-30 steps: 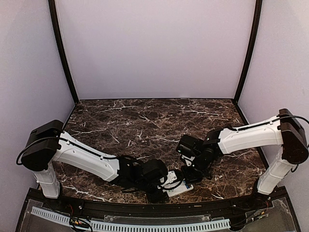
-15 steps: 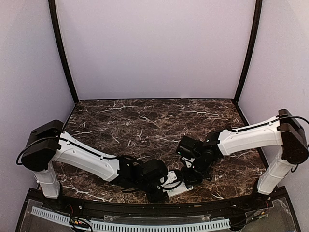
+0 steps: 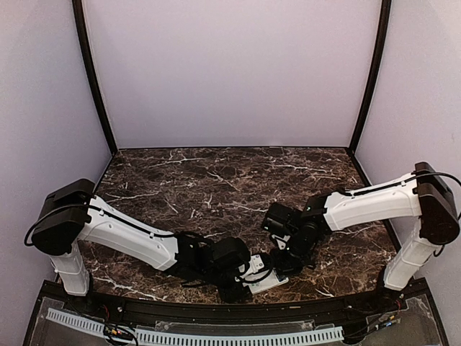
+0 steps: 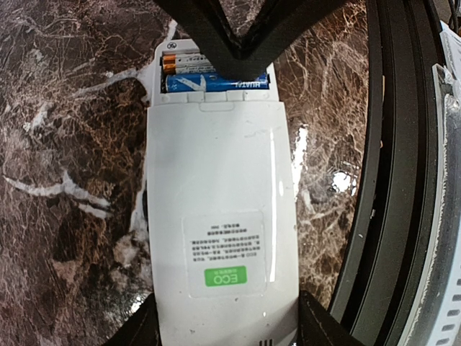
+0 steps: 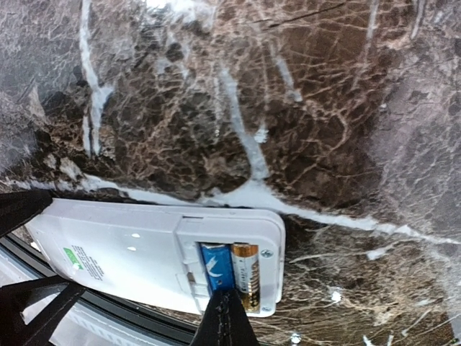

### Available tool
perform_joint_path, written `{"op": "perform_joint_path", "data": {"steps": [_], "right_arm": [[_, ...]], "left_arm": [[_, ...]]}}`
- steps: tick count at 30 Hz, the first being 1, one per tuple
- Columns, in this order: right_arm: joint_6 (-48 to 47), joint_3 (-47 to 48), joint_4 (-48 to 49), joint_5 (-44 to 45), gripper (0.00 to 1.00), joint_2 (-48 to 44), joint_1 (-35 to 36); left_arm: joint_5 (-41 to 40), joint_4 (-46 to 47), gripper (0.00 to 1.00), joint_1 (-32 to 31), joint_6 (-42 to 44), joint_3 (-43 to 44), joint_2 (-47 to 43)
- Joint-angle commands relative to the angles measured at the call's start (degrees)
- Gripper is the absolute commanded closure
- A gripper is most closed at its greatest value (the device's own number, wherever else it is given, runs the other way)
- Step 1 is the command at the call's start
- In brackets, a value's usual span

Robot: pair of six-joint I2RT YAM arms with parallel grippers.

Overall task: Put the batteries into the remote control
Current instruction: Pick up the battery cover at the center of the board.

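Right gripper (image 5: 225, 321): closed to a point and holding nothing. Its tip sits over the blue battery (image 5: 216, 268) in the open battery bay (image 5: 229, 270) and appears to bear down on it.
Left gripper (image 4: 227, 328): part-spread, with the jaws clamped on the two long edges of the remote control (image 4: 223, 216) at the end away from the bay. This braces the handset on the counter (image 4: 65, 144).
Step in hand: judged to be seating the blue battery flat in its slot.
Method advised: press straight down with light force. Hold the clamp steady so the handset cannot pivot. Confirm the cell lies level with its neighbour before lifting off.
Risk: the closed tip may skid off the round cell, and one end of the cell may spring up.
Remote control, location: at the near edge of the counter, between the two arms.
Remote control, appearance: white, flat and rectangular, lying face-down. The back carries a printed label (image 4: 222, 252) with a green mark. The bay is uncovered and no cover is in view.
Batteries: two lie side by side in the bay, the blue battery and a second cell (image 4: 184, 65) with an orange-gold end.
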Motion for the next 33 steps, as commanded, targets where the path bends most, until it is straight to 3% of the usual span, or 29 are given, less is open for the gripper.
{"op": "perform_joint_path", "data": {"steps": [1, 5, 8, 15, 19, 25, 33], "right_arm": [[-5.4, 4.4, -6.2, 4.9, 0.94, -3.4, -4.1], [-10.6, 9.9, -10.2, 8.3, 0.81, -8.1, -10.0], [-14.7, 11.0, -11.1, 11.4, 0.76, -8.6, -15.2], [-24.5, 14.2, -12.1, 18.0, 0.63, -0.6, -25.4], [-29.4, 16.3, -10.2, 19.4, 0.62, 3.7, -27.9], [-33.0, 18.0, -9.6, 23.4, 0.65, 10.3, -29.9], [-35.4, 16.2, -7.1, 21.3, 0.72, 13.7, -31.6]], "left_arm": [[2.0, -8.4, 0.43, -0.1, -0.1, -3.3, 4.3], [1.7, -8.8, 0.38, -0.1, 0.1, -3.5, 4.0], [1.5, -8.6, 0.33, -0.1, 0.2, -4.0, 3.4], [0.1, -8.7, 0.11, -0.1, 1.4, -4.3, 1.3], [-1.0, -8.8, 0.02, -0.1, 1.8, -4.2, -1.8], [-3.3, -8.5, 0.02, -0.1, 2.6, -4.6, -6.9], [-4.5, -8.9, 0.02, -0.1, 2.9, -5.4, -12.1]]}}
